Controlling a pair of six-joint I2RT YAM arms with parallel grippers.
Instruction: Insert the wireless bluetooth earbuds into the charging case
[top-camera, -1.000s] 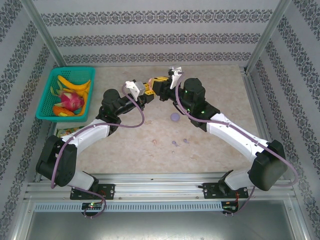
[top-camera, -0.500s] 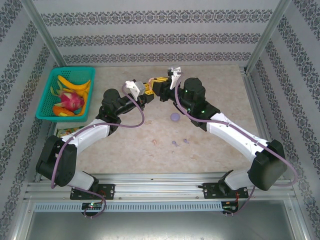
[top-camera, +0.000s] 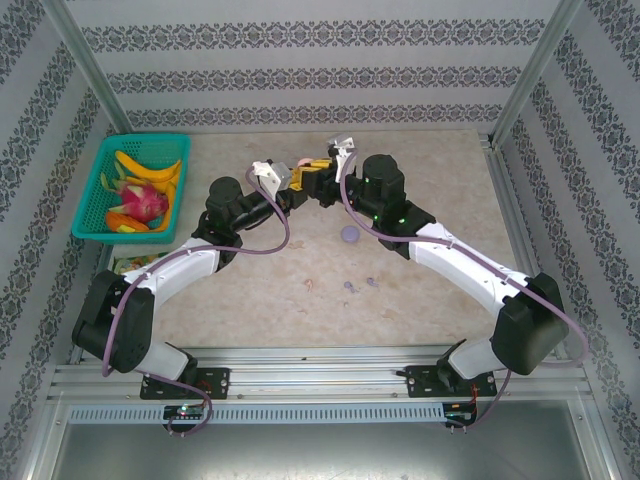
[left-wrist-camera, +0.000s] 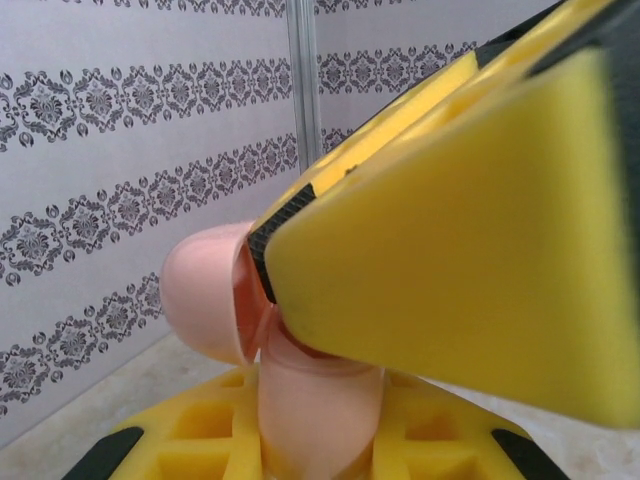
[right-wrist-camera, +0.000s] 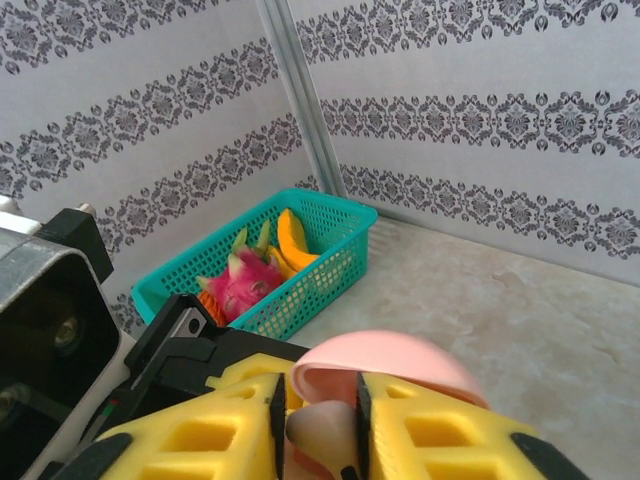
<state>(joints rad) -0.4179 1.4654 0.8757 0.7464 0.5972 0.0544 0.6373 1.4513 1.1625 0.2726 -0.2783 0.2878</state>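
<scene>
Top view, compared with the two earlier frames. I see the white-shelled right arm (top-camera: 455, 258) swing leftward. Its black elbow housing (top-camera: 525, 335) now sits nearer the table's middle, and its black wrist joint (top-camera: 380, 182) lies slightly further up and left. The yellow-padded right gripper (top-camera: 318, 176) barely moves. The yellow-padded left gripper (top-camera: 296, 184) and its white wrist camera (top-camera: 262, 170) stay in place.

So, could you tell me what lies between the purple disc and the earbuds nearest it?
Bare table separates the purple disc from those earbuds in the top view.
</scene>
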